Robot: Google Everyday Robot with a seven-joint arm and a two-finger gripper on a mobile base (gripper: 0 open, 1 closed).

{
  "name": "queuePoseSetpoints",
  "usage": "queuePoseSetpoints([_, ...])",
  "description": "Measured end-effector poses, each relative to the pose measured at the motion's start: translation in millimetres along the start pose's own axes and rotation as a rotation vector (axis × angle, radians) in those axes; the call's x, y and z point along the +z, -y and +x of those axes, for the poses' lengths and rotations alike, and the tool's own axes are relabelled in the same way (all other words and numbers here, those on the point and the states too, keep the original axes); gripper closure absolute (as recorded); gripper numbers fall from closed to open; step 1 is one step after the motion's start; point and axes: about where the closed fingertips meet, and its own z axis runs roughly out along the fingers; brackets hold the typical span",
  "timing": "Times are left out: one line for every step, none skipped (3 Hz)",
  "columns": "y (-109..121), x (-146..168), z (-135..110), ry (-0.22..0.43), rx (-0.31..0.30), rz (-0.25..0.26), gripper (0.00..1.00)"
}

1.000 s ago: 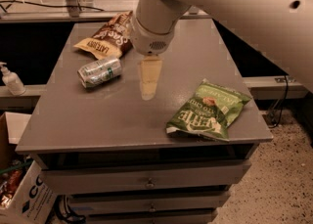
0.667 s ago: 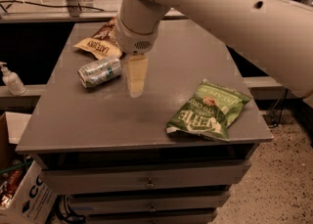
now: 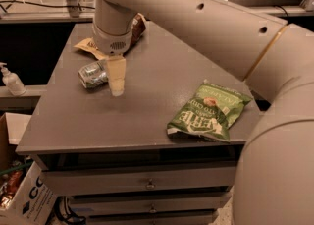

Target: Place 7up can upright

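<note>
The 7up can (image 3: 91,74) lies on its side on the left part of the grey table (image 3: 147,81), silver top facing left. My gripper (image 3: 117,82) points down from the big cream arm (image 3: 186,13), its tip just right of the can and close to the table top. It partly covers the can's right end. I cannot tell whether it touches the can. The gripper holds nothing that I can see.
A brown chip bag (image 3: 87,47) lies behind the can, mostly hidden by the arm. A green chip bag (image 3: 208,111) lies at the front right. A soap bottle (image 3: 11,79) stands on a ledge at left. A cardboard box (image 3: 24,197) sits on the floor. Drawers (image 3: 147,183) run under the table.
My gripper has moved left across the table, from the middle to right beside the can. The can and both bags have not moved.
</note>
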Motion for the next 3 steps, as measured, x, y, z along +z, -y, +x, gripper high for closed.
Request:
queuePoseSetpoints([11.9,18.6,-10.8,-0.010,-0.033,-0.029,0.00])
queuePoseSetpoints([19.1,30.7,-19.4,-0.016,-0.058,-0.049,0.00])
queuePoseSetpoints([20.2,39.2,-23.7,-0.025,-0.065,-0.068,0.00])
